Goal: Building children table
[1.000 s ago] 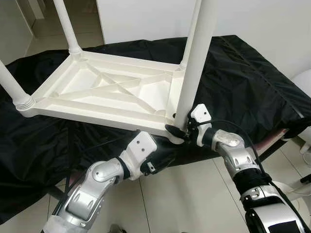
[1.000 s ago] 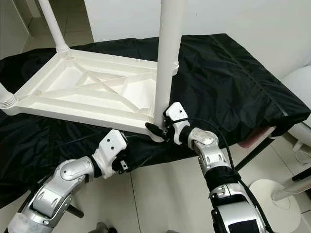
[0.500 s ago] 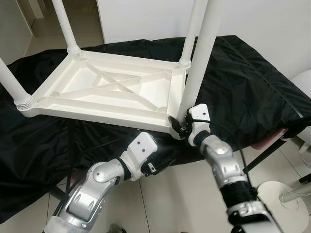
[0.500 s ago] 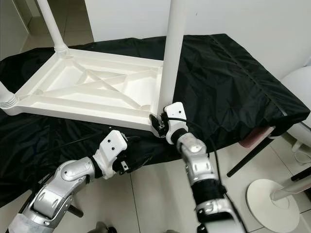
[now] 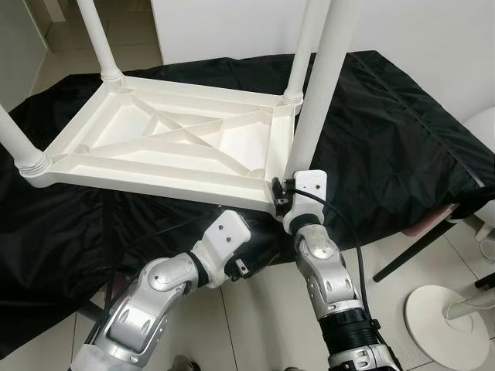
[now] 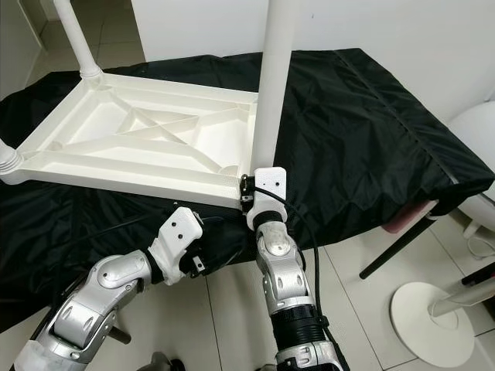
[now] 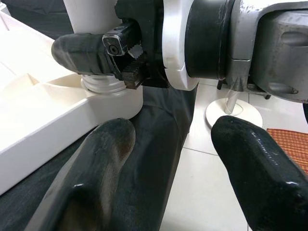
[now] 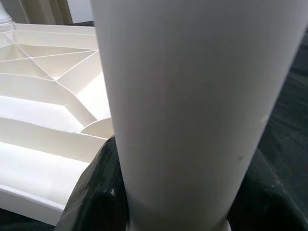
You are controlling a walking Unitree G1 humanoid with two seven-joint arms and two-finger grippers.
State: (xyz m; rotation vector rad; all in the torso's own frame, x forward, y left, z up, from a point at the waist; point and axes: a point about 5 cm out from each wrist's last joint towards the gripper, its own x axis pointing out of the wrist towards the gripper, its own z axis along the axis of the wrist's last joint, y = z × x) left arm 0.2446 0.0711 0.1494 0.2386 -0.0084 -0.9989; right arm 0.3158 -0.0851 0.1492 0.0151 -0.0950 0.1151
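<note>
A white plastic table [image 5: 170, 147] lies upside down on a black cloth [image 5: 387, 131], its legs pointing up. My right gripper [image 5: 280, 197] is shut on the base of the near right leg [image 5: 321, 93], just above its socket at the table's corner. In the right wrist view that leg [image 8: 192, 106] stands between the black fingers [image 8: 94, 192]. My left gripper [image 7: 173, 159] is open just below and in front of that same corner, holding nothing. Its wrist [image 5: 224, 239] sits under the table's near edge.
The cloth hangs over the front edge of the surface down toward the tiled floor. A round white base [image 5: 445, 309] stands on the floor at the right, near the dark leg and pink underside of the cloth-covered surface. A white wall rises behind.
My right forearm has swung leftward to sit below the leg, and the gripper has turned around the leg's base while staying shut on it. The left arm has held still.
</note>
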